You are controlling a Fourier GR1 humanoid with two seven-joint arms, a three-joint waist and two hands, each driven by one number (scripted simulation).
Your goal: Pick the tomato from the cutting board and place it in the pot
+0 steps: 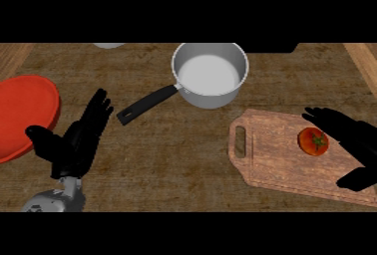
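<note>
A red tomato (313,141) with a green stem lies on the wooden cutting board (271,159) at the right. My right hand (355,142) hovers just right of the tomato, fingers straight and open, thumb low at the board's right end. It does not hold the tomato. The silver pot (211,73) with a black handle (147,105) stands at the top middle, its inside showing nothing. My left hand (77,140) rests open at the lower left, fingers pointing up.
A large red plate (23,113) sits at the far left, next to my left hand. A pale round object (110,45) and a dark object (271,47) show at the counter's far edge. Wooden edges run down both upper corners.
</note>
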